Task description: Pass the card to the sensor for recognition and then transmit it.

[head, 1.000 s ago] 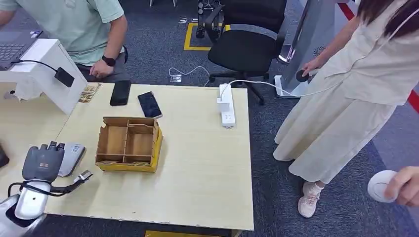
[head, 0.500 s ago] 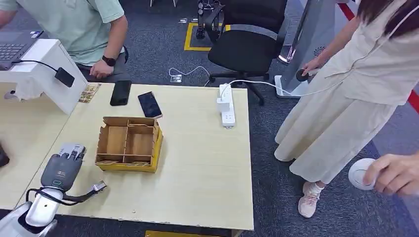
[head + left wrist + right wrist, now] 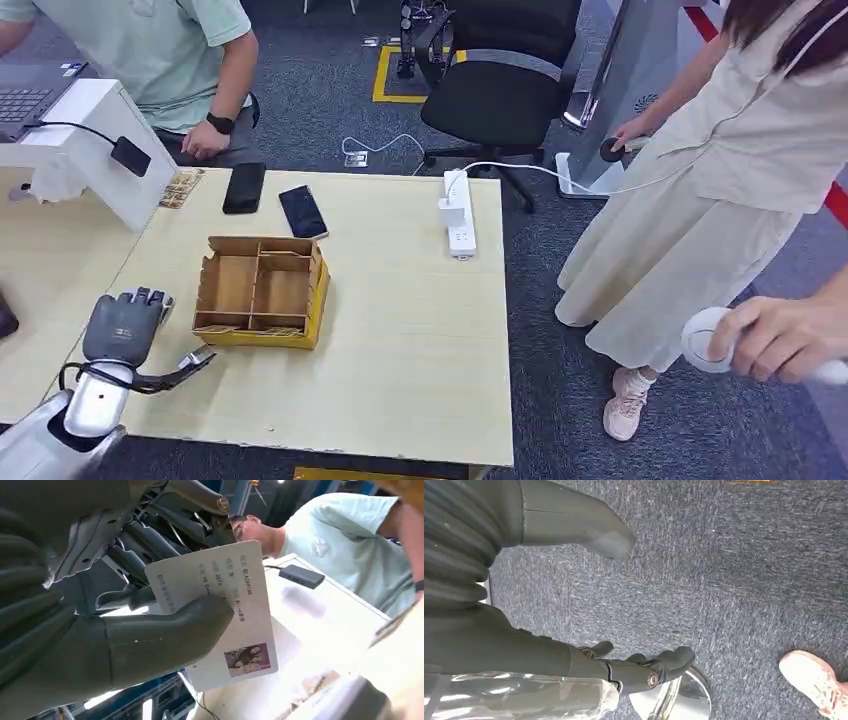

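1. The card [image 3: 225, 610], white with dark printed text and a small colour photo in one corner, sits against the grey thumb and darker fingers of the left robot hand [image 3: 125, 605].
2. The surface [image 3: 410, 330] shows pale, light-wood grain.
3. A brown cardboard divider box [image 3: 262, 290] carries a yellow outer side.
4. Two black phones [image 3: 272, 200] lie near a white power strip [image 3: 459, 215].
5. The carpet [image 3: 724, 580] is dark blue-grey, with yellow floor tape [image 3: 385, 75].
6. The seated person [image 3: 170, 50] wears a pale green shirt; the standing person [image 3: 720, 170] wears cream.
7. The right robot hand [image 3: 574, 605] appears dark grey.
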